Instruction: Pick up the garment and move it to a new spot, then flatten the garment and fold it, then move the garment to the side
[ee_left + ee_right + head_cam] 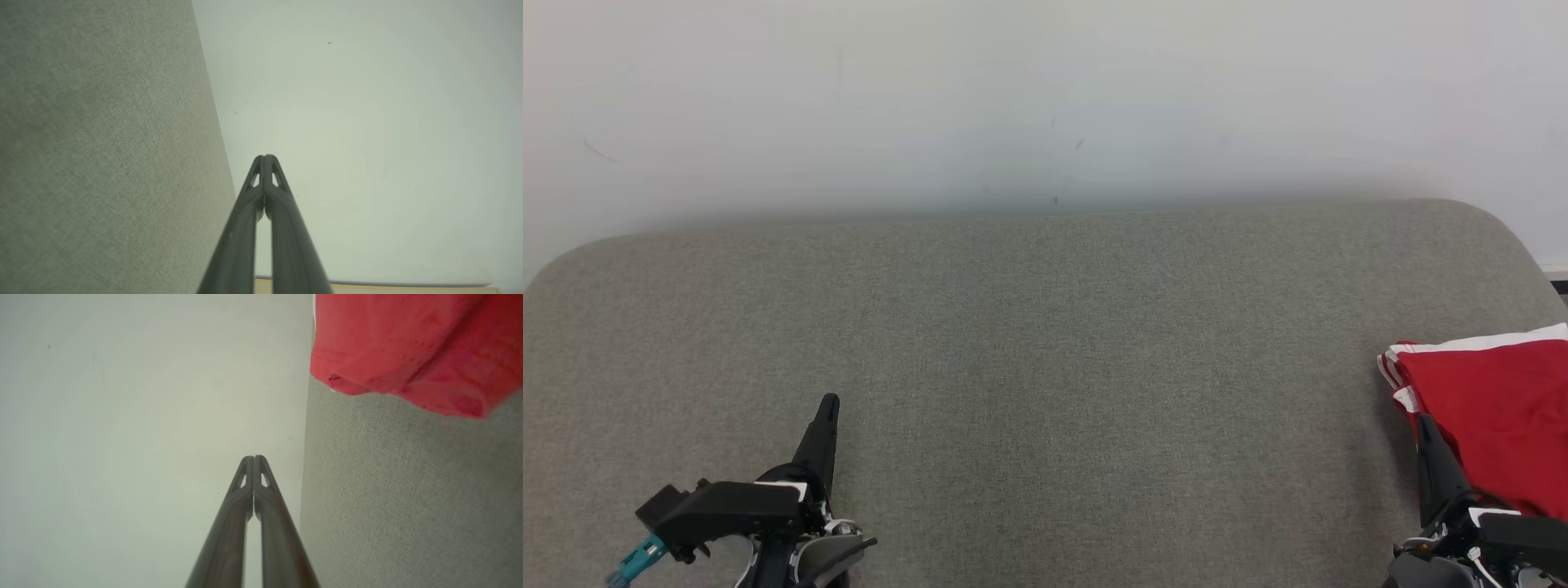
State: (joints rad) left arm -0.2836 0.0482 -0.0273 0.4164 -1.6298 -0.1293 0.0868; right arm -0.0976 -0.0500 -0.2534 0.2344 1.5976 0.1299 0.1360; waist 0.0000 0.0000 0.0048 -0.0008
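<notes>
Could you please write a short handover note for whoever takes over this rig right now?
Left gripper: shut, empty, above the near left of the grey fabric-covered surface.
Right gripper: shut, empty, by the near left edge of the red garment with white stripes; contact unclear.
Garment: folded, lying at the surface's right side, partly cut off in the head view.
Done, apparently: folding and moving aside.
Left: probably nothing.

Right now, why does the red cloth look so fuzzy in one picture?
Right wrist view: the red garment seems very near the lens, so it blurs; head view: its white stripes look crisp, light is soft, no glare; left wrist view: the shut left claw and grey fabric surface are clear.
</notes>
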